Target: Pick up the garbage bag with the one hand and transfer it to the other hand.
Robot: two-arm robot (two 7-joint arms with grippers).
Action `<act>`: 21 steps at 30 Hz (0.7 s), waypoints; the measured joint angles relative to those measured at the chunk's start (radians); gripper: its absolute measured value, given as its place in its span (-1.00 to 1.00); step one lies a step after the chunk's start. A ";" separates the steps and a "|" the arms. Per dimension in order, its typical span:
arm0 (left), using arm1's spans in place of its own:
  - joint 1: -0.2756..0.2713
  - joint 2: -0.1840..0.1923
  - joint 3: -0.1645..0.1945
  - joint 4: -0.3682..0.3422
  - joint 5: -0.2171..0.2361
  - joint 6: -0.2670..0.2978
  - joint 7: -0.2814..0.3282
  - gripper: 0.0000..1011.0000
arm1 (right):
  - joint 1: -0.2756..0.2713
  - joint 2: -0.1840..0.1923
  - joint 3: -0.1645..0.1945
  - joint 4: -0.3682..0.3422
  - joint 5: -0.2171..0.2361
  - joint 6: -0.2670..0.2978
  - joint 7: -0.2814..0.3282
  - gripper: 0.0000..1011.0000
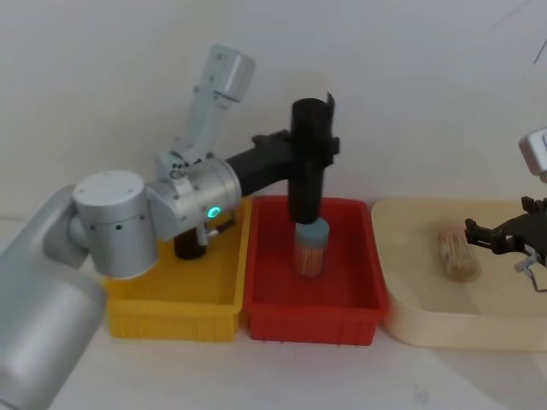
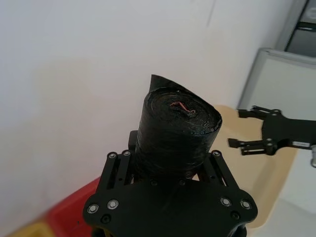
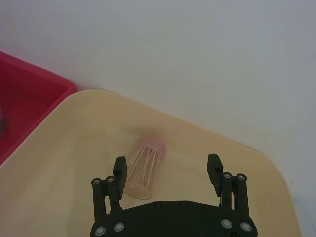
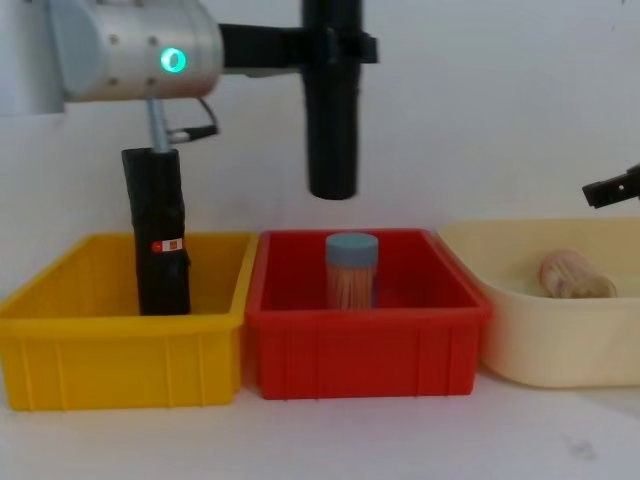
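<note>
Left pincer [image 1: 318, 147] is clamped across the upper part of the garbage bag [image 1: 306, 184], holding the black roll upright in the air above the red bin [image 1: 373, 256], its lower end clear of the toothpick jar [image 1: 311, 248] beneath. It looks like a stiff, light, tightly wound roll (matte plastic, likely a bit slick), so the free lower half seems the place for a second grip, squeezed across the width. Right pincer [image 1: 473, 233] hangs with fingers spread over the cream tray [image 1: 466, 329], well apart from the bag.
</note>
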State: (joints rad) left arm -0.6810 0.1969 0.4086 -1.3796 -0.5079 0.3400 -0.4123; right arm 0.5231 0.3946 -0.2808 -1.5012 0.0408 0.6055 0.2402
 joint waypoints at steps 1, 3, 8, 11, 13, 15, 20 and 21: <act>-0.012 -0.012 0.008 0.026 -0.006 -0.003 -0.014 0.05 | 0.000 0.000 0.000 0.000 0.000 0.000 0.000 0.98; -0.027 -0.025 0.018 0.054 -0.010 -0.006 -0.027 0.05 | 0.000 0.000 0.000 0.000 0.000 0.000 0.000 0.98; -0.060 -0.054 0.043 0.121 -0.017 -0.014 -0.054 0.05 | 0.000 0.000 0.000 0.000 0.000 0.000 0.000 0.98; -0.078 -0.069 0.058 0.155 -0.018 -0.021 -0.065 0.05 | 0.000 0.000 0.000 0.000 0.000 0.000 0.000 0.98; -0.093 -0.080 0.070 0.188 -0.018 -0.029 -0.075 0.04 | 0.000 0.000 0.000 0.000 0.000 0.000 0.001 0.98; -0.099 -0.085 0.075 0.200 -0.018 -0.032 -0.078 0.05 | -0.001 0.000 0.001 0.000 0.001 -0.001 0.002 0.98; -0.116 -0.097 0.089 0.232 -0.018 -0.040 -0.088 0.05 | -0.005 0.002 0.006 -0.008 0.014 -0.015 0.026 0.98; -0.118 -0.099 0.090 0.236 -0.018 -0.041 -0.089 0.05 | -0.006 0.002 0.007 -0.009 0.016 -0.016 0.030 0.98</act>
State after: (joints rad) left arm -0.7989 0.0983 0.4988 -1.1433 -0.5261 0.2989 -0.5011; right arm 0.5171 0.3963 -0.2741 -1.5102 0.0564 0.5892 0.2699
